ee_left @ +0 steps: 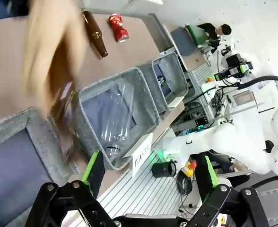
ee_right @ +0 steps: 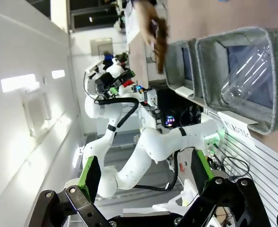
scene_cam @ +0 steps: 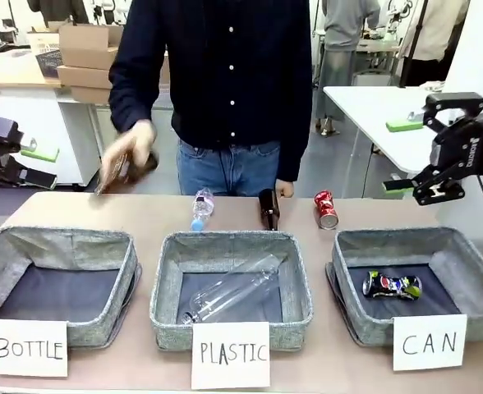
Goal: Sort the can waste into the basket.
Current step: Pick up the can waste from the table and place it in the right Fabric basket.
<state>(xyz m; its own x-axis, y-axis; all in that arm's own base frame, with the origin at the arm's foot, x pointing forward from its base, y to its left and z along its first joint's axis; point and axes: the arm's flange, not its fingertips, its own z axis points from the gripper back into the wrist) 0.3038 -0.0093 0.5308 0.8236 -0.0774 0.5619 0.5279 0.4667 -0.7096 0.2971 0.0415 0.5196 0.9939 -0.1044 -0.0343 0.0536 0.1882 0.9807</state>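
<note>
A dented red can (scene_cam: 326, 209) lies on the table just behind the basket (scene_cam: 352, 246) signed "CAN"; it also shows in the left wrist view as the red can (ee_left: 118, 27). A dark blue can (scene_cam: 392, 285) lies inside that basket on its dark lining. My right gripper (scene_cam: 414, 154) hangs open and empty, high above the basket's far right corner. In its own view the right gripper (ee_right: 146, 175) has its jaws spread wide. My left gripper (ee_left: 148, 175) is open too, with nothing in it, over the left end of the table.
The person's hand (scene_cam: 131, 156) holds a brown bottle above the left basket signed "BOTTLE" (scene_cam: 61, 242). The middle "PLASTIC" basket (scene_cam: 172, 271) holds a clear bottle. A small plastic bottle (scene_cam: 202, 207) and a brown bottle (scene_cam: 269, 208) lie behind it.
</note>
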